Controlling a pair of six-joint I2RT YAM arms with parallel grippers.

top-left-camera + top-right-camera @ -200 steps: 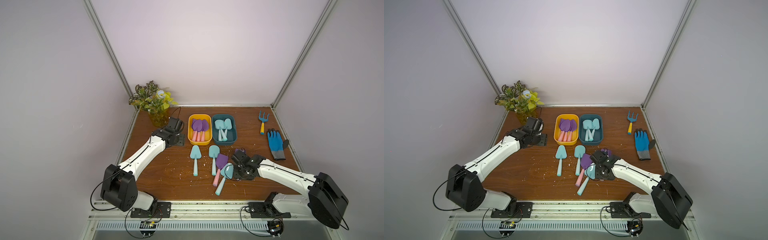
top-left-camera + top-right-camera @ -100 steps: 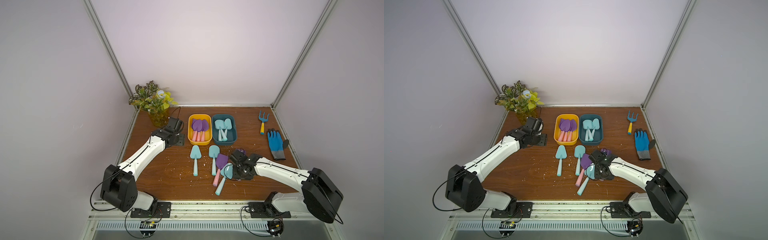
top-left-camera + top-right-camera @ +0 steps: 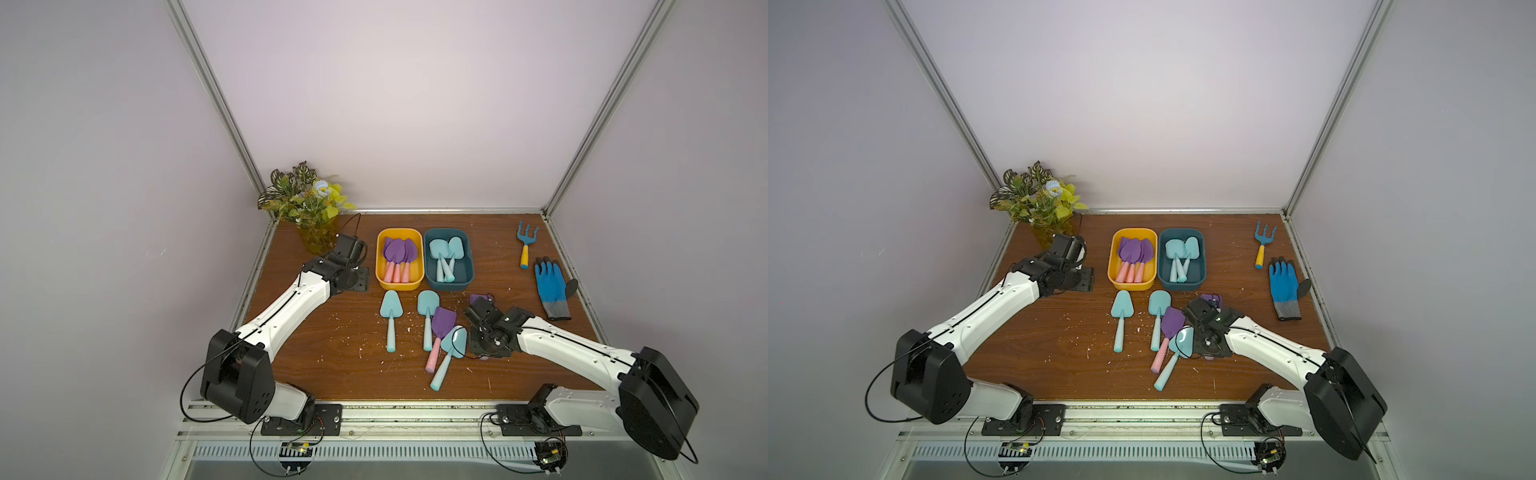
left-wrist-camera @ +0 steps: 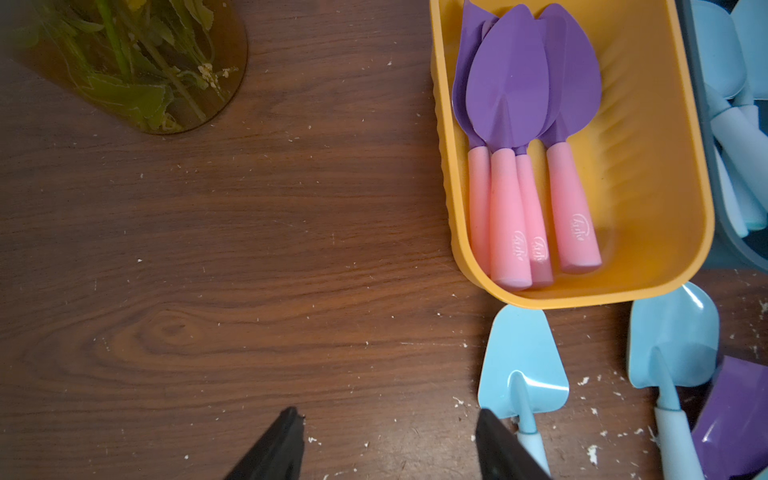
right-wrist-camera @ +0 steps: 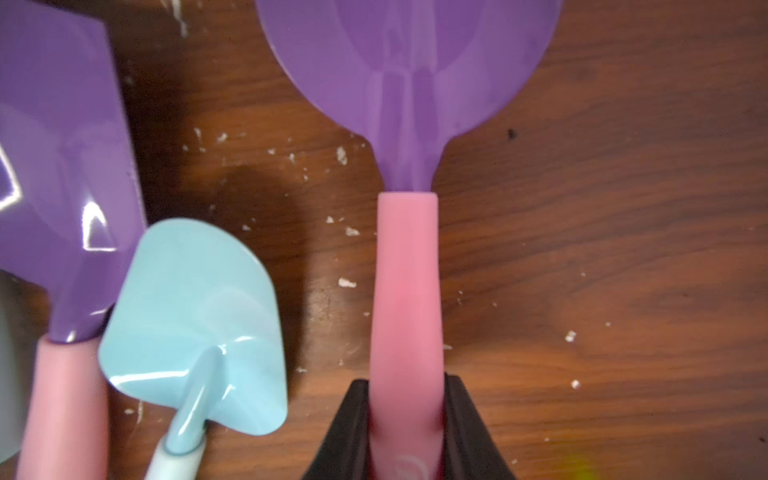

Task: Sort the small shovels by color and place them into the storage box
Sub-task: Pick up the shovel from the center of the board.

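Note:
A yellow storage box (image 3: 400, 286) holds several purple shovels (image 3: 398, 251) with pink handles. The teal box (image 3: 449, 284) beside it holds light-blue shovels (image 3: 444, 251). Loose on the table lie two light-blue shovels (image 3: 390, 309) (image 3: 428, 301), a purple one (image 3: 444, 321) and another light-blue one (image 3: 454, 340) against it. My right gripper (image 5: 405, 380) is shut on the pink handle (image 5: 405, 291) of a further purple shovel (image 5: 407, 62) that lies flat; its blade tip (image 3: 480, 298) shows beyond the wrist. My left gripper (image 4: 386, 415) hangs open over bare wood, left of the yellow box (image 4: 457, 232).
A potted plant (image 3: 309, 208) stands in the back left corner. A blue rake with a yellow handle (image 3: 526, 239) and a blue glove (image 3: 549, 286) lie at the right edge. White crumbs dot the wood. Walls close in three sides.
My right gripper has shifted a little away from the loose shovels and closed on the pink handle. The left arm has not moved.

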